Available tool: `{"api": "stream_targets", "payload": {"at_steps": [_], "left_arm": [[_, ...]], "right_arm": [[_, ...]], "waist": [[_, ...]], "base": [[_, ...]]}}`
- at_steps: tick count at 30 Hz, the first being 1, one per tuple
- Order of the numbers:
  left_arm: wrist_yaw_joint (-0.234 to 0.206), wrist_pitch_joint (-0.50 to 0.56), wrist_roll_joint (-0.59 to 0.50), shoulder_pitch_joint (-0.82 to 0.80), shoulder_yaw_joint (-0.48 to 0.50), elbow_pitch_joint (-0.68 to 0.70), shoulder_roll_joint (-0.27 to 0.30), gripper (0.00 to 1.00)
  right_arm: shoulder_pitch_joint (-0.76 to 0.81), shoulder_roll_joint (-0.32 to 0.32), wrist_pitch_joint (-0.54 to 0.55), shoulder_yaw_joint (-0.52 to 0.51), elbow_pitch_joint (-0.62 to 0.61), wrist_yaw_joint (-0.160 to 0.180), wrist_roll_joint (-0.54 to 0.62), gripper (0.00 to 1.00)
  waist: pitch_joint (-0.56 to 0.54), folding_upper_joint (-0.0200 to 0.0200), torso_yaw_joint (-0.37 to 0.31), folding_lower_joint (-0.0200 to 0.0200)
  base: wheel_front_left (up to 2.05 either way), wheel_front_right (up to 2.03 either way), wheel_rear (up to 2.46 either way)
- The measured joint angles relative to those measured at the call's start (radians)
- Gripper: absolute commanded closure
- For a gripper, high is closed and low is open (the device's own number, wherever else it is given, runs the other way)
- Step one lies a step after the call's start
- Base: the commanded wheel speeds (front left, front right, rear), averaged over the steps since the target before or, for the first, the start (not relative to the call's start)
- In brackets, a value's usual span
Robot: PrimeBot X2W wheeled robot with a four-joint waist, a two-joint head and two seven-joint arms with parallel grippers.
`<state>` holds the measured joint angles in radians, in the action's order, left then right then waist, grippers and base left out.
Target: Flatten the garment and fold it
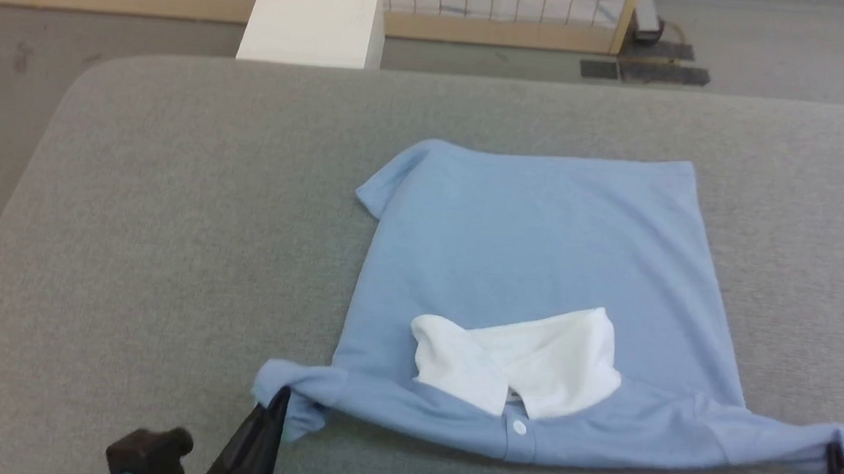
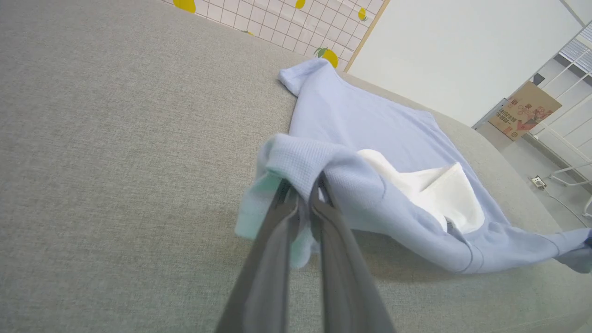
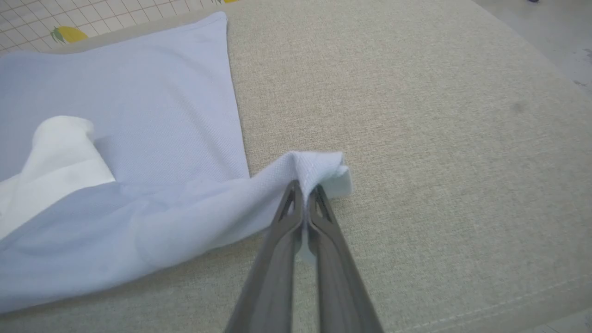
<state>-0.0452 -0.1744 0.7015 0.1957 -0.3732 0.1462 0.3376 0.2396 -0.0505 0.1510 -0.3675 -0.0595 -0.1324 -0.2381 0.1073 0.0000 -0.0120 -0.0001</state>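
The left hand [image 1: 274, 404] is pinched shut on the near left corner of the shirt [image 1: 539, 244]. In the left wrist view its two dark fingers [image 2: 275, 231] squeeze a bunched bit of blue cloth. That bit looks lifted a little off the surface [image 1: 174, 214].

The surface is grey and woven, like a rough blanket, and it has round corners. The shirt lies on it, in the middle and a bit to the right, with its neck end near the robot. Most of the shirt is spread flat in a smooth blue square. A small flap sticks out at the far left corner.

The collar [image 1: 524, 360] is white and looks thicker than the rest. It sits in two floppy points. Just below it is a little white button [image 1: 519, 428]. The near edge is pulled into a long line between the two hands.

The right hand [image 1: 839, 459] is also pinched shut, on the near right corner. In the right wrist view a small fold of cloth pokes up past its tips.

I think the shirt is light, soft and floppy. It will sag and wrinkle if one side is let go. The tiny bumps in the cloth should help the fingers grip. The corners are good places to hold, both at once.
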Motion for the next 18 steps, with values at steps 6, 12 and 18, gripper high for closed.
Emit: {"api": "stream_targets", "payload": {"at_steps": [6,12,18], "left_arm": [[0.0,0.032,-0.03,-0.067,-0.026,0.009,0.002,1.0],[0.001,0.05,-0.04,-0.1,-0.044,0.006,0.003,1.0],[0.002,0.059,-0.039,-0.099,-0.055,-0.003,0.006,1.0]], "right_arm": [[-0.036,0.001,0.106,-0.002,0.124,0.0,0.051,1.0],[-0.107,-0.001,0.142,-0.012,0.256,0.0,0.119,0.79],[-0.125,-0.01,0.187,0.006,0.279,0.001,0.106,0.0]], "waist": [[0.035,0.0,0.029,0.0],[0.046,0.0,0.056,0.0],[0.022,0.0,0.054,0.0]], "base": [[0.0,0.0,0.0],[0.0,0.0,0.0],[0.0,0.0,0.0]]}}
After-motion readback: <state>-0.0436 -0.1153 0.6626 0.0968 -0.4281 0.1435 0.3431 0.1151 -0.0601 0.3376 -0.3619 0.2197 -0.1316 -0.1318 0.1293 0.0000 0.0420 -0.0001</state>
